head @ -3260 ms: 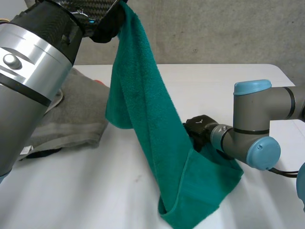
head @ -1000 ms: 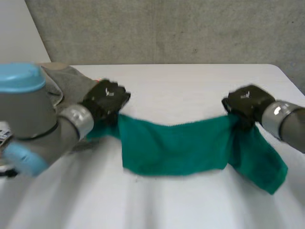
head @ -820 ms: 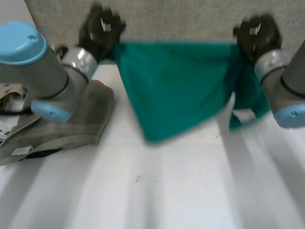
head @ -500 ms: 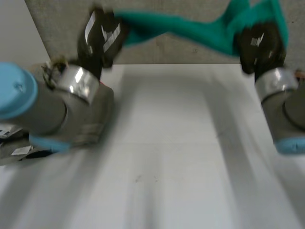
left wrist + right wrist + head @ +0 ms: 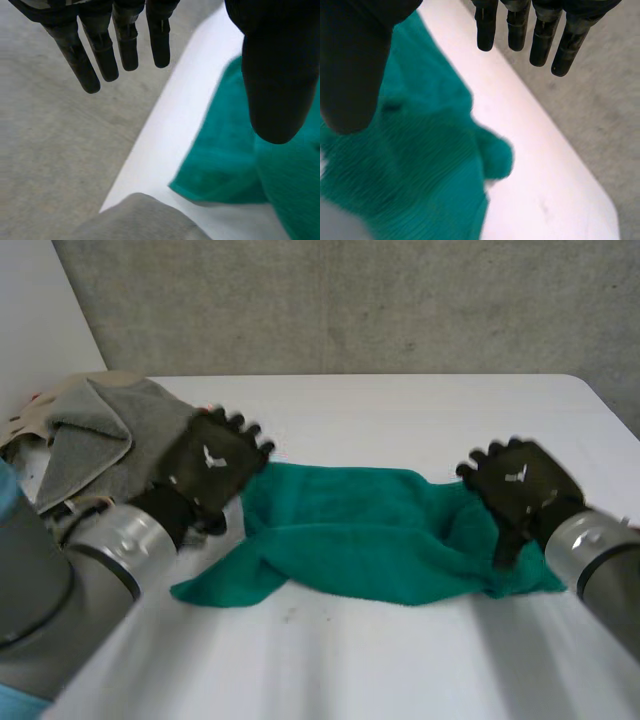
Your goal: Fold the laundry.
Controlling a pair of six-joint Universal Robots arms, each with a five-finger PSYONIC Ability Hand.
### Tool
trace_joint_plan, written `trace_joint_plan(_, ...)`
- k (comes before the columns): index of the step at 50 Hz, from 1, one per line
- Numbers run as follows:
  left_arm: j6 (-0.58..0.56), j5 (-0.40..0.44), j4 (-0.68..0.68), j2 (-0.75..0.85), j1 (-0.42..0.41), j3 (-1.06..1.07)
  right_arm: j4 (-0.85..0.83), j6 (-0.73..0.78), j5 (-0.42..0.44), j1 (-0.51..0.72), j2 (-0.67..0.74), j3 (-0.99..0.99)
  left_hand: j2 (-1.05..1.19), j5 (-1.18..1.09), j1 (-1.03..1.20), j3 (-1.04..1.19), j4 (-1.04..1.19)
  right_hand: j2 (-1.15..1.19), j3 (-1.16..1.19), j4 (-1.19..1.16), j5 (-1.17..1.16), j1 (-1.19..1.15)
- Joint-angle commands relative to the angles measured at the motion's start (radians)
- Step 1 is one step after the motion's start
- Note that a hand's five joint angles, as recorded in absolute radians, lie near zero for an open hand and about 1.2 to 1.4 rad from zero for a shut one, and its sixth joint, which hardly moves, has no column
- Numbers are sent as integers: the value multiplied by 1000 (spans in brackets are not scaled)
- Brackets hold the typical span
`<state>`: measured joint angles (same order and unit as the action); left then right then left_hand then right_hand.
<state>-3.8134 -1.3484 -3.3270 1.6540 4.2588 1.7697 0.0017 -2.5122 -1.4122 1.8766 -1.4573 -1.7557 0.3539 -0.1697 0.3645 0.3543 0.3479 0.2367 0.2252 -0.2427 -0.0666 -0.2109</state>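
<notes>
Across the middle of the white table (image 5: 400, 410): crumpled green towel (image 5: 360, 540), one corner trailing toward the near left. At the table's left edge, just beside the towel: heap of grey cloths (image 5: 110, 440), crowding that end. At the towel's left end: left hand (image 5: 212, 468), fingers (image 5: 102, 50) straight and spread, gripping nothing. At the right end: right hand (image 5: 520, 488), fingers (image 5: 540, 45) likewise straight, thumb apart, empty.

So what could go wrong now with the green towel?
The green towel lies rumpled, so a fold might come out crooked. The left hand and right hand are both open, so a fresh grab could catch just one layer. The grey towel beside the left hand might get snagged.
</notes>
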Motion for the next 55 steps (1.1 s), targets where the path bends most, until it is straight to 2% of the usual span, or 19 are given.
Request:
trace_joint_plan(1,309,-6,59,41,102,-153,205,-23,51,-57,69,247,3,-13,-7,3,9,-5,7,11,9,-21)
trace_joint_plan(6,469,-6,231,164,128,-222,368,-43,64,-89,247,433,24,-34,13,24,30,68,80,-62,-64,-94)
trace_joint_plan(9,491,-12,340,194,144,-234,455,-33,53,-111,322,505,42,-51,31,41,48,130,141,-124,-125,-156)
trace_joint_plan(13,495,-9,405,242,164,-222,480,-17,56,-129,382,533,42,-51,31,41,48,145,156,-139,-140,-171)
trace_joint_plan(16,503,0,411,283,188,-210,469,9,71,-137,428,542,59,-69,49,59,65,148,159,-142,-143,-173)
trace_joint_plan(24,505,5,397,362,174,-182,459,21,102,-142,529,558,176,-186,166,176,182,171,183,-165,-167,-197)
trace_joint_plan(27,505,5,386,366,176,-187,439,12,131,-142,546,558,212,-221,201,211,218,285,297,-279,-281,-311)
trace_joint_plan(28,505,5,376,368,174,-188,425,-2,142,-143,551,558,279,-288,268,278,285,419,431,-413,-415,-445)
trace_joint_plan(31,505,3,368,369,173,-188,402,-30,151,-145,551,555,335,-345,324,335,341,751,763,-745,-747,-777)
trace_joint_plan(32,505,3,365,369,170,-190,384,-48,150,-148,543,553,402,-412,391,402,408,1110,1122,-1104,-1106,-1136)
trace_joint_plan(33,505,3,363,369,168,-191,374,-59,151,-152,537,552,435,-444,424,434,441,1159,1171,-1153,-1155,-1185)
trace_joint_plan(38,500,-2,351,382,159,-197,322,-88,156,-177,473,510,473,-483,463,473,479,1160,1171,-1154,-1155,-1185)
trace_joint_plan(45,489,-5,337,398,156,-199,359,-59,156,-235,313,375,461,-471,451,461,467,1160,1171,-1154,-1155,-1185)
trace_joint_plan(51,489,-5,327,406,153,-197,501,80,163,-312,221,270,461,-471,451,461,467,1160,1171,-1154,-1155,-1185)
trace_joint_plan(55,488,-8,327,406,144,-196,521,150,159,-343,163,193,476,-486,466,476,482,1160,1171,-1154,-1155,-1185)
